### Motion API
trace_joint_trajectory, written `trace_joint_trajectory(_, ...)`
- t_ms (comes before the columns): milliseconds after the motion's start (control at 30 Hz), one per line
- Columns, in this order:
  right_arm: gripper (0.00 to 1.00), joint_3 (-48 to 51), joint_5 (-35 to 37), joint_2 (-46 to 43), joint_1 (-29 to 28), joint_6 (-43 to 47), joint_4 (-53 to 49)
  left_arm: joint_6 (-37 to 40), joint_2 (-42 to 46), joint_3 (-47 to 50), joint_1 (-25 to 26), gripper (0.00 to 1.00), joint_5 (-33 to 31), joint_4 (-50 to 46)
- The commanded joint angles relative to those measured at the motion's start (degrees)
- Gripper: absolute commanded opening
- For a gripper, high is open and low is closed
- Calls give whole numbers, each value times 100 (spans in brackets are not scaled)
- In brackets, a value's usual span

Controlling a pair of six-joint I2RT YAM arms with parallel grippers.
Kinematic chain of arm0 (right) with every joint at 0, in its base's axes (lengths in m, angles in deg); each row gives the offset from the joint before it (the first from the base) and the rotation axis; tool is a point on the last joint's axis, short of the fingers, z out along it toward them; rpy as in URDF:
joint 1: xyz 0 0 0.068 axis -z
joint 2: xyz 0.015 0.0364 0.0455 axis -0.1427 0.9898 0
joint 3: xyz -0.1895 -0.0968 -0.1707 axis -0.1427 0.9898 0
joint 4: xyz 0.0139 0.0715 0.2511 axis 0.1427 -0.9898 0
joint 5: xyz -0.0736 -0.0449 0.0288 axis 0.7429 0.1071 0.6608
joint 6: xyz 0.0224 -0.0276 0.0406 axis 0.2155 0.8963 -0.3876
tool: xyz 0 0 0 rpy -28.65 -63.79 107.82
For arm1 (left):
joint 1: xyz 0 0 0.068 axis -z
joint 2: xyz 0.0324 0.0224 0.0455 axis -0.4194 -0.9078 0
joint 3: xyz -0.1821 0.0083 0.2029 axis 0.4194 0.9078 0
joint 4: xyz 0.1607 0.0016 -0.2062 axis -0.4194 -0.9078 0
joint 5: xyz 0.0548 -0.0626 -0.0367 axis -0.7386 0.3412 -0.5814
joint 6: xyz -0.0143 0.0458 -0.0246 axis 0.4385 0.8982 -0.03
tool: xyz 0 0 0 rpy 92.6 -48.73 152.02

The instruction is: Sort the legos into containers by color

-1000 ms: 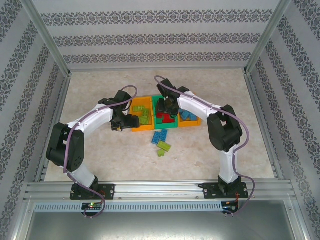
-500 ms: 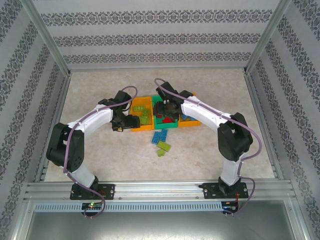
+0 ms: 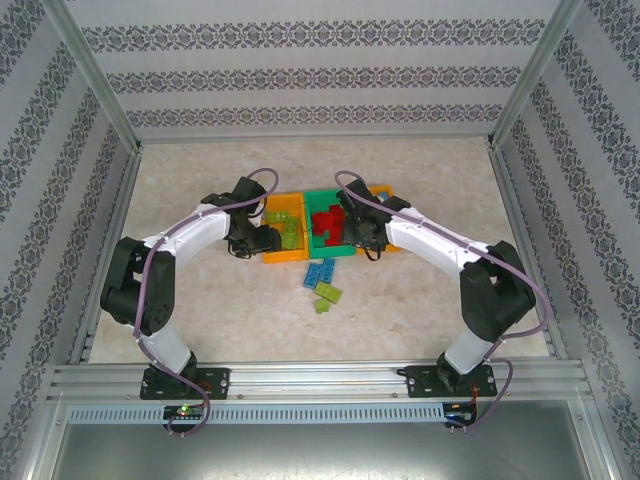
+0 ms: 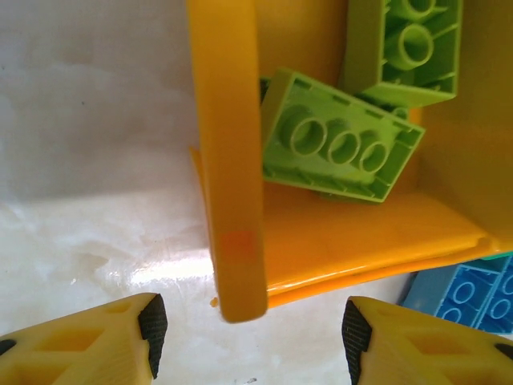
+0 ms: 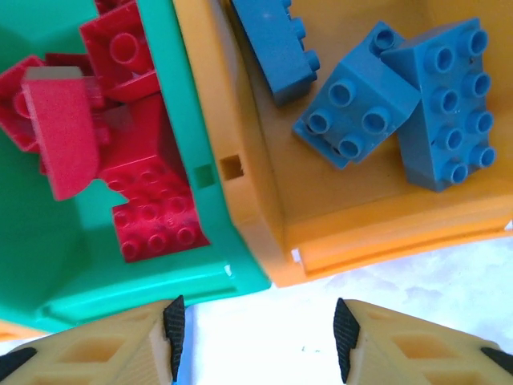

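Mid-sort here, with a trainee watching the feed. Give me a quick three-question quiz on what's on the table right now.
1. Which bricks does the right-hand orange bin hold? A red, B blue, C lime green.
2. True or false: the red bricks lie in an orange bin.
3. What colours are the loose bricks on the table in front of the bins?

Key: 1 B. 2 False, they lie in the green bin. 3 Blue and lime green.
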Motion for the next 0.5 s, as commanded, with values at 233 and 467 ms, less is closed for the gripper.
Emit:
trace_joint_trajectory(233,37,-854,-259,1086,128,261,59,-6,-15,-310,-139,62,-69,-35)
trace_joint_trajectory(467,39,-1011,-261,1116,120,173,60,54,58,-315,-167,64,-126,-77)
